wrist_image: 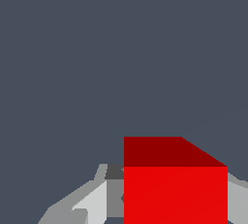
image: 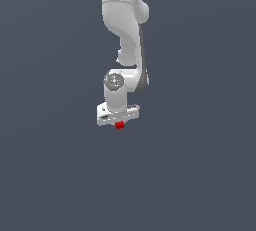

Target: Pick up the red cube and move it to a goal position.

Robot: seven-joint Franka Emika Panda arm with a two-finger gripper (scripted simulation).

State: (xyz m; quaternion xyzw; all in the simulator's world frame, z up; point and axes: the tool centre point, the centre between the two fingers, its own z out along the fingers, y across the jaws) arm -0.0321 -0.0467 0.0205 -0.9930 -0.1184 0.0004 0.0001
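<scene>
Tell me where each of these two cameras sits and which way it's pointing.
Exterior view: off the arm, facing the white robot arm; its gripper holds the tiny bright red cube.
Wrist view: on the wrist, looking along the gripper; grey fingers flank the cube.
Shared: the cube, the gripper and the plain grey background.

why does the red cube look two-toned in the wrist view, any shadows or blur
Wrist view: the red cube has one bright face and one darker face, flat shading, edges sharp, no blur. Exterior view: no cast shadow visible under the gripper; background uniform grey-blue, no glare.
</scene>
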